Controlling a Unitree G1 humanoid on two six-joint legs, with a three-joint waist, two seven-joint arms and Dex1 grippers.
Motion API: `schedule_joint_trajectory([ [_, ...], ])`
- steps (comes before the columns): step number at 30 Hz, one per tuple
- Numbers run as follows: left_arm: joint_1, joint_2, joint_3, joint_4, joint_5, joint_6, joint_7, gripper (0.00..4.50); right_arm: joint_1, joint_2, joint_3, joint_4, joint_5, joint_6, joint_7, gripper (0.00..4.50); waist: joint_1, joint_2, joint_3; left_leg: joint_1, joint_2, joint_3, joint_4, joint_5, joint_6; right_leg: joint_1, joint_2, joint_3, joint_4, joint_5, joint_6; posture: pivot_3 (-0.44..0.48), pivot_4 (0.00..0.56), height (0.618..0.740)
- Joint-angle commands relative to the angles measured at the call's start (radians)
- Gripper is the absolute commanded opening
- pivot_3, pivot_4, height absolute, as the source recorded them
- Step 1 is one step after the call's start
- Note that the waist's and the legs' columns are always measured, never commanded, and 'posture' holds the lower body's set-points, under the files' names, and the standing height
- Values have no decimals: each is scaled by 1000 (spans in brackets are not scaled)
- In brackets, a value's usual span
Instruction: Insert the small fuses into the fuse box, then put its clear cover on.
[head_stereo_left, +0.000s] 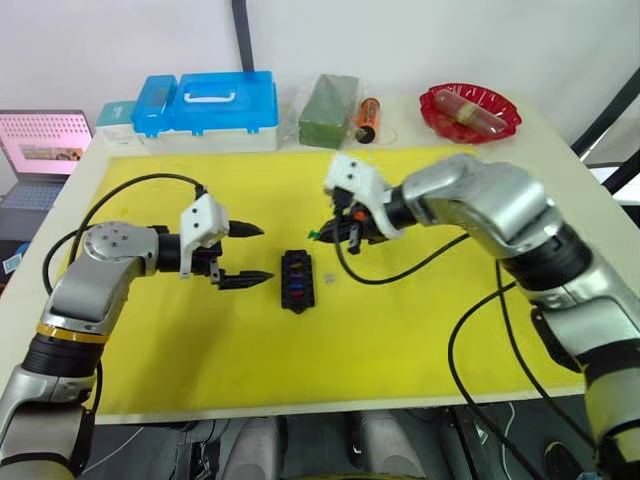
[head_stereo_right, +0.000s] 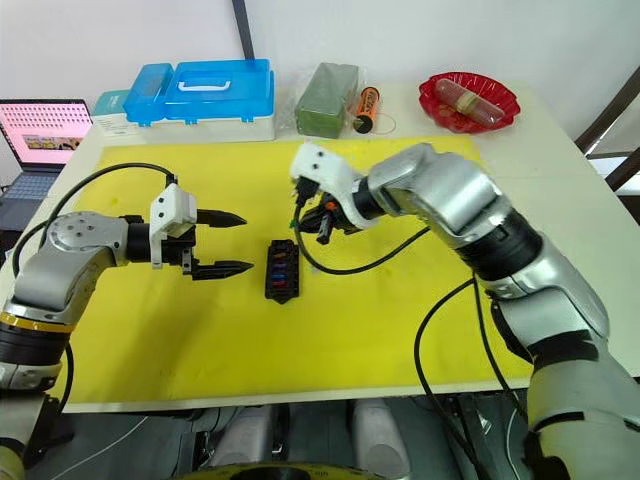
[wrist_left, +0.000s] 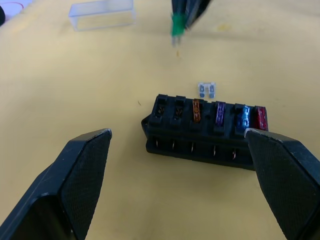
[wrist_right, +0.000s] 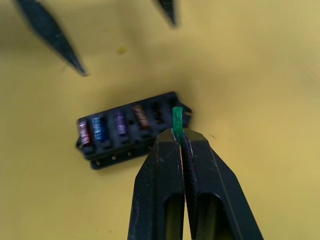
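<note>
The black fuse box (head_stereo_left: 297, 281) lies mid-mat, with orange, purple, blue and red small fuses seated in a row (wrist_left: 227, 116) and two slots bare at one end. My right gripper (head_stereo_left: 322, 236) hovers just behind that box, shut on a green fuse (wrist_right: 177, 120) that sticks out past its tips. A grey fuse (wrist_left: 206, 90) lies loose on the mat beside the box. The clear cover (wrist_left: 101, 13) rests on the mat farther back. My left gripper (head_stereo_left: 267, 254) is open to the left of the box, its fingers (wrist_left: 85, 170) spread wide, holding nothing.
A yellow mat (head_stereo_left: 400, 340) covers the table. Along the back edge stand a blue lidded case (head_stereo_left: 210, 100), a bagged green block (head_stereo_left: 328, 108), an orange cylinder (head_stereo_left: 366, 118) and a red bowl (head_stereo_left: 470, 110). A laptop (head_stereo_left: 40, 150) sits off the far left.
</note>
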Motion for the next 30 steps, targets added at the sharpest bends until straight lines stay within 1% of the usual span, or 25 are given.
schedule_joint_trajectory([
  [1,8,10,14,-24,-1,-18,-13,4500,-87,50,30,70,-89,-72,100,30,0,0,0,0,0,0,0,0,0,0,0,0,0,0,0,0,150,740],
  [6,41,11,22,-54,-6,-10,-6,4500,-119,115,49,140,-167,-83,162,30,2,0,0,0,0,0,0,0,0,0,0,0,1,0,0,0,150,740],
  [13,50,-3,20,-77,-4,-4,20,4500,-141,166,110,215,-277,-105,246,30,1,0,0,0,0,-1,0,0,0,0,-1,-1,1,0,0,0,150,740],
  [24,56,-15,15,-79,1,-11,39,4500,-128,221,107,313,-383,-149,304,30,0,0,0,0,0,-1,0,0,0,0,-1,-1,1,0,0,0,150,740],
  [30,58,-22,16,-81,4,-14,52,4500,-108,229,103,321,-412,-154,330,30,1,0,0,0,-1,-1,0,0,0,0,-1,-1,1,0,0,0,150,740],
])
